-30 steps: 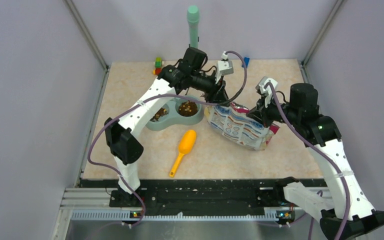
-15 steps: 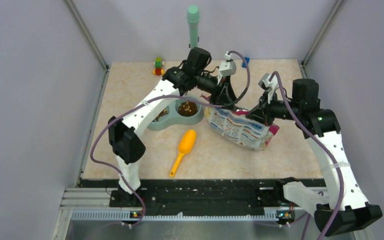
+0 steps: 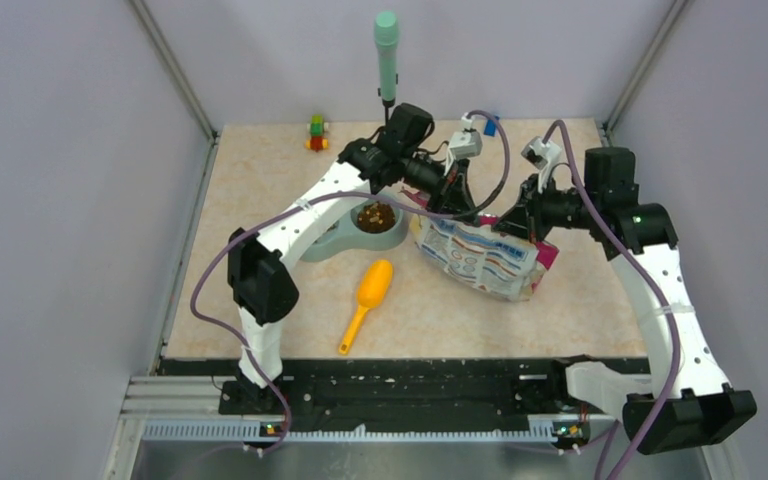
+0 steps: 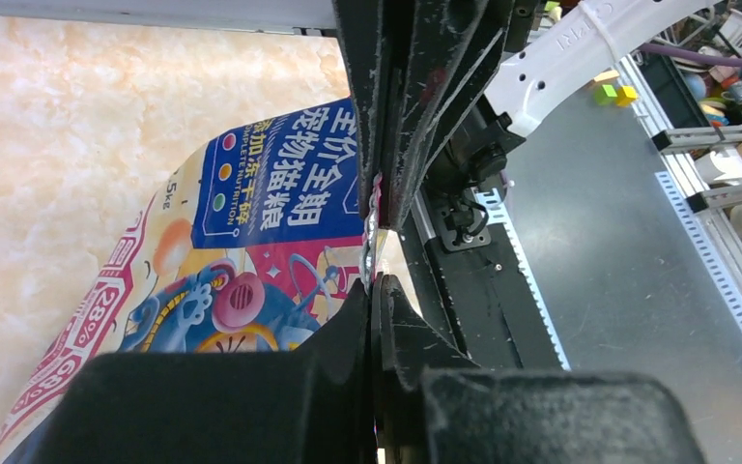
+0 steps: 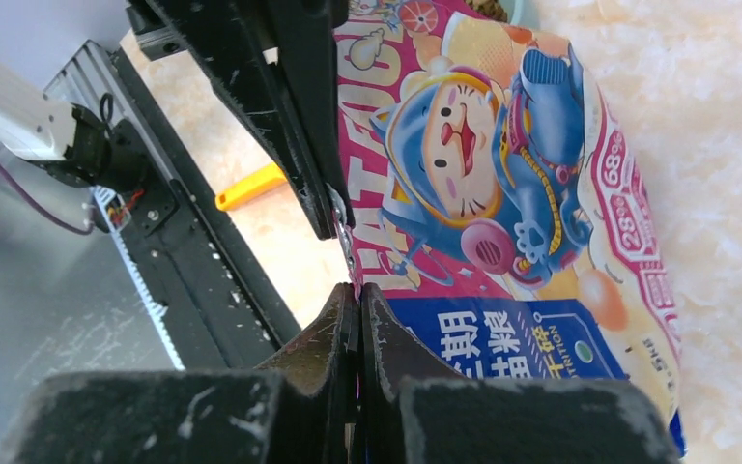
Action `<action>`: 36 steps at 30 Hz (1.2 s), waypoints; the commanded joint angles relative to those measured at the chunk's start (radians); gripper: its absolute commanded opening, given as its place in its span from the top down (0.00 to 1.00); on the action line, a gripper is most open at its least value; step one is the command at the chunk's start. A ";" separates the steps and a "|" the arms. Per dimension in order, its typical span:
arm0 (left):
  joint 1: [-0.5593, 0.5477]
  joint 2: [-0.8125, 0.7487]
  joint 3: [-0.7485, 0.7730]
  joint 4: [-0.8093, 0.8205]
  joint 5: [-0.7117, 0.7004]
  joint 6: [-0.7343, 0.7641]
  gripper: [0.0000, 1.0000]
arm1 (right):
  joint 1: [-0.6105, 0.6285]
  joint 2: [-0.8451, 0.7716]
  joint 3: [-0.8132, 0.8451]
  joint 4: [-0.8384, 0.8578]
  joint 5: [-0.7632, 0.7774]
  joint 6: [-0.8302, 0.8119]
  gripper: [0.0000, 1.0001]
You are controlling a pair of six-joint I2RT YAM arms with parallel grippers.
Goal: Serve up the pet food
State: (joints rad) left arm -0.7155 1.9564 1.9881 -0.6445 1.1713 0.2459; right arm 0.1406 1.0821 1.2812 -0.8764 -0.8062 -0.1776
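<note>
The pet food [image 3: 375,215] is a pile of brown kibble in the right cup of a pale green double bowl [image 3: 330,243]. A glossy pink and blue cat food bag [image 3: 480,258] lies right of the bowl. Its upper rim is pinched from both sides. My left gripper [image 3: 457,197] is shut on the rim's left part, and in the left wrist view its tips [image 4: 375,282] clamp the thin edge of the bag [image 4: 251,222]. My right gripper [image 3: 520,222] is shut on the same rim, and its tips [image 5: 356,288] meet on the bag [image 5: 502,193].
An orange-yellow scoop [image 3: 365,300] lies in front of the bowl. A tall green cylinder [image 3: 387,50] stands at the back wall. Small toy blocks [image 3: 316,132] sit at the back left and a blue piece [image 3: 490,125] at the back. The black rail [image 3: 400,385] runs along the near edge.
My left gripper has moved right along the bag's rim and closed on it. The right gripper has barely moved, still clamped on the rim.
</note>
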 commanded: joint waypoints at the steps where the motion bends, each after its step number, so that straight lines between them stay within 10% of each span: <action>1: -0.035 -0.014 0.016 -0.091 -0.024 0.043 1.00 | -0.028 0.027 0.064 0.055 -0.022 0.055 1.00; 11: -0.035 -0.040 0.045 -0.096 -0.167 0.001 1.00 | -0.030 -0.103 -0.072 0.088 0.198 -0.008 0.59; 13: -0.034 -0.038 0.068 -0.121 -0.166 0.005 1.00 | -0.030 -0.119 -0.101 0.104 0.195 0.003 0.63; 15: -0.029 -0.046 0.069 -0.121 -0.158 0.001 1.00 | -0.030 -0.118 -0.112 0.109 0.183 0.013 1.00; 19: -0.025 -0.057 0.055 -0.104 -0.175 -0.011 1.00 | -0.030 -0.146 -0.126 0.148 0.130 0.044 1.00; 22: -0.014 -0.048 0.060 -0.154 -0.177 0.003 0.65 | -0.030 -0.171 -0.133 0.192 0.123 0.071 1.00; 25: -0.013 -0.052 0.032 -0.193 -0.193 0.031 0.58 | -0.030 -0.163 -0.119 0.193 0.089 0.079 1.00; 28: -0.012 -0.073 -0.027 -0.195 -0.214 0.045 0.62 | -0.030 -0.157 -0.102 0.180 0.077 0.070 1.00; 30: -0.009 -0.075 -0.035 -0.180 -0.231 0.029 0.99 | -0.031 -0.153 -0.089 0.165 0.073 0.058 1.00; 34: -0.004 -0.085 -0.051 -0.098 -0.239 -0.050 1.00 | -0.031 -0.155 -0.096 0.156 0.116 0.054 1.00; 36: -0.003 -0.107 -0.082 -0.041 -0.249 -0.073 1.00 | -0.029 -0.153 -0.092 0.130 0.134 0.046 0.75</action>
State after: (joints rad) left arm -0.7277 1.9148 1.9587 -0.7383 0.9550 0.2333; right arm 0.1268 0.9386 1.1519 -0.7513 -0.7269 -0.1112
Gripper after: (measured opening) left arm 0.013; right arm 0.056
